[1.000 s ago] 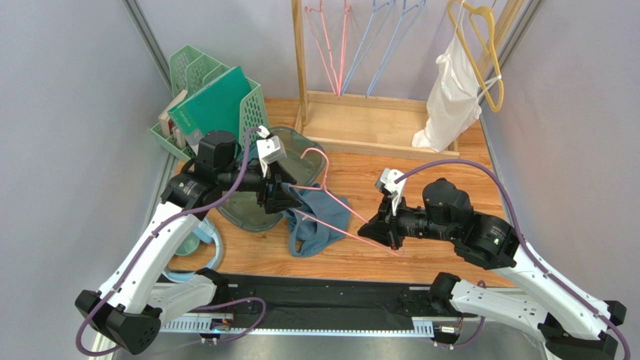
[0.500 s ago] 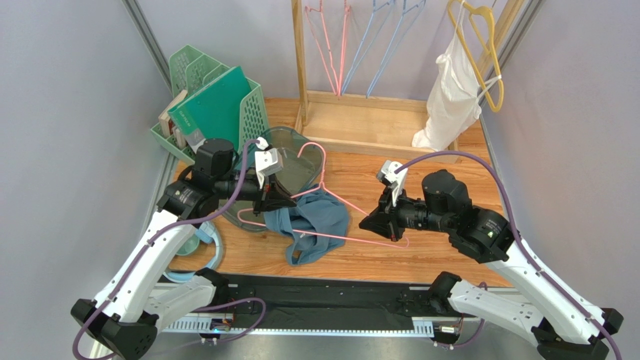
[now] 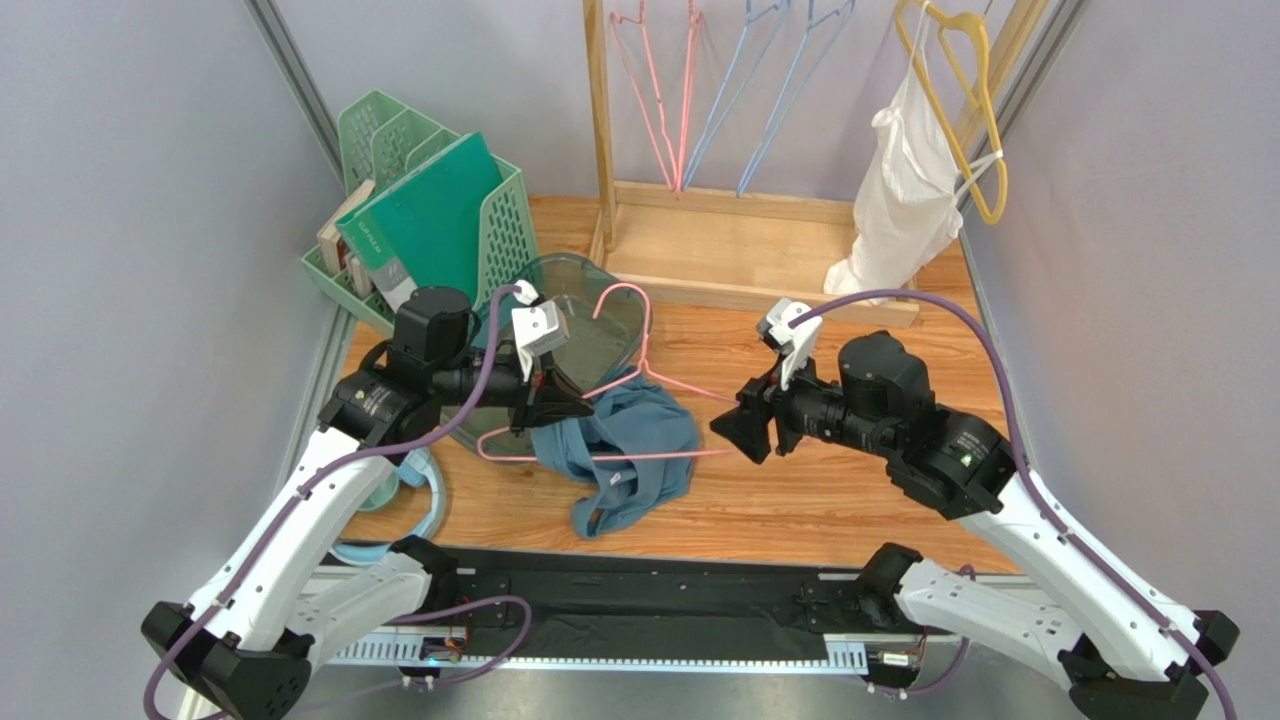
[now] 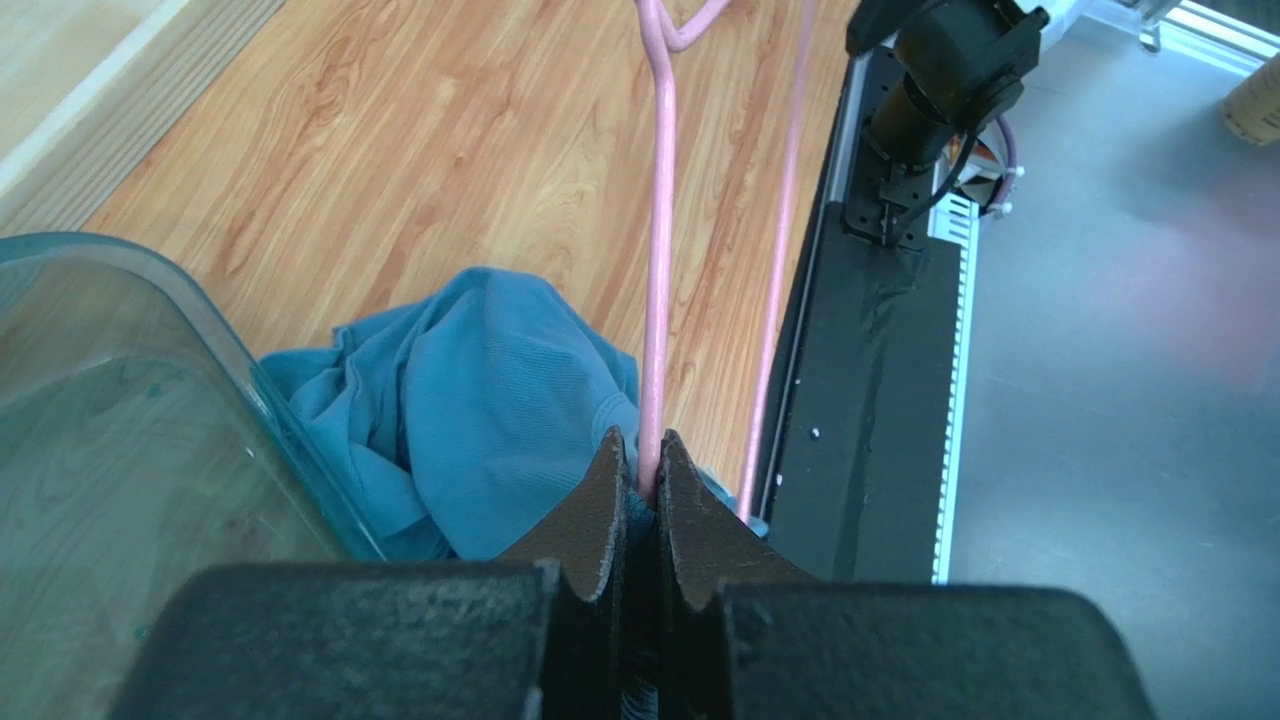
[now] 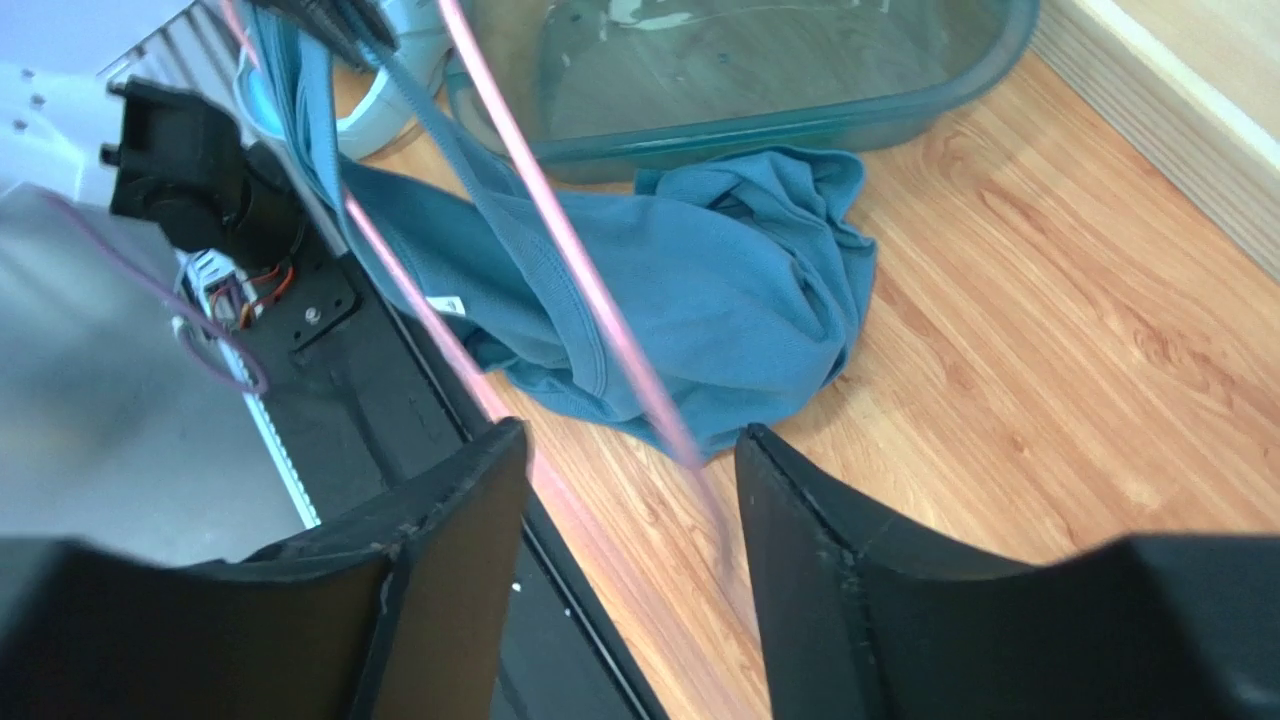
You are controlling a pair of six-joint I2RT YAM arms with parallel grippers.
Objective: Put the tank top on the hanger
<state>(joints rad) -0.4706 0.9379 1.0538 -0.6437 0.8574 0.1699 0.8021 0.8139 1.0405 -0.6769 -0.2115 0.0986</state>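
Left gripper (image 4: pixel 642 450): pinched shut on hanger (image 4: pixel 663 225) wire, holding it tilted above wooden table (image 3: pixel 842 503). Right gripper (image 5: pixel 631 450): fingers spread apart, blurred pink wire end between them, contact impossible to tell. Tank top (image 3: pixel 624 443): hanging from left gripper, lower part crumpled on table, touching teal tub (image 3: pixel 594 293), hanger's bottom bar crossing over it, one strap trailing toward near edge

Left gripper (image 3: pixel 559 402) has closed onto the hanger (image 3: pixel 661 453) wire. Right gripper (image 3: pixel 747 428) has released it, jaws now apart. Hanger has shifted toward centre-left of the frame, with the tank top (image 3: pixel 624 438) bunched beneath it.
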